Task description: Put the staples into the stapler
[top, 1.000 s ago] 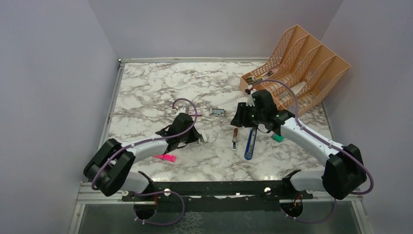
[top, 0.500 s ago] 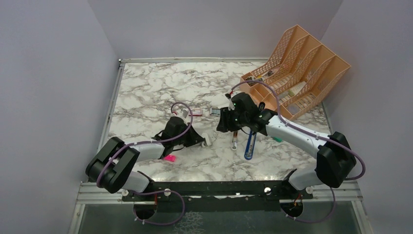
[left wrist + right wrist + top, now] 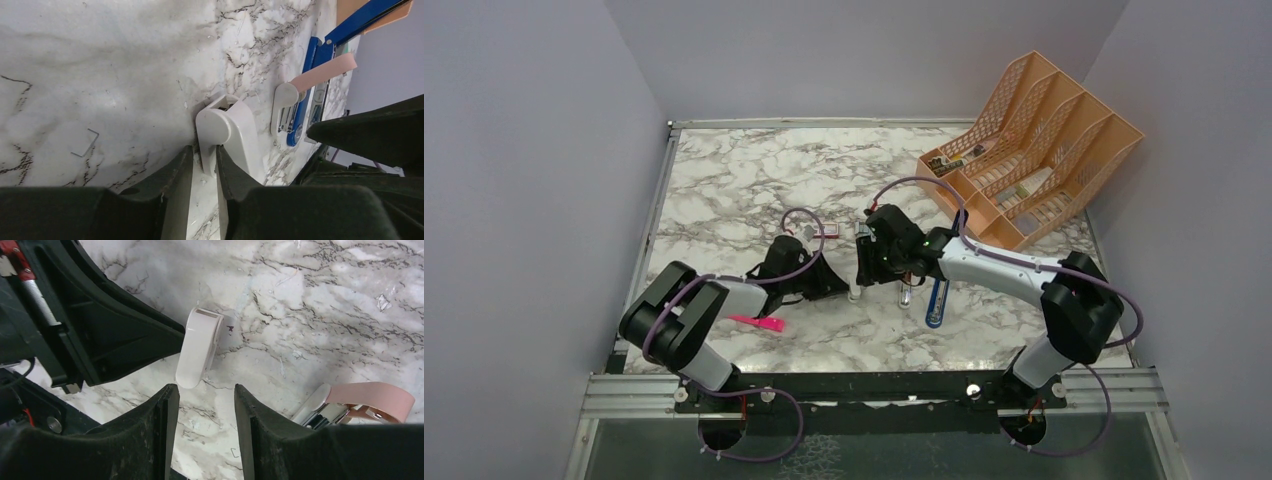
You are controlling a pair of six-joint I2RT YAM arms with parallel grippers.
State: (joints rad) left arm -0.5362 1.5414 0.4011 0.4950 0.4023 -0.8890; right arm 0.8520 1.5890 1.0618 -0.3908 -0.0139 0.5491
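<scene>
Fingers on the left arm (image 3: 186, 162) are slightly open at the near end of a small white plastic piece (image 3: 227, 130), which rests on the marble counter (image 3: 100, 65); we see its far end is hollow; a single loose staple (image 3: 85, 143) lies on the counter just to one side of it.

Our right fingers (image 3: 169, 400) stand apart, hovering over the counter with the same white piece (image 3: 199, 347) just ahead of their tips and not touching them; the left arm's black fingers meet that piece from the other side.

From above, both arms converge mid-counter, tips close together around the white piece (image 3: 854, 291); a blue stapler (image 3: 936, 300) lies open beside the right arm, and a pink stapler (image 3: 906, 290) lies just next to it, also open in the left wrist view.

The staples (image 3: 862, 231) are, we think, the small grey bit showing at the far edge of the right wrist, flat on the counter and mostly hidden; the red-and-white box (image 3: 829, 231) sits near it; a pink highlighter (image 3: 759, 323) lies by the left forearm; an orange file rack (image 3: 1044, 140) stands at the far right corner
</scene>
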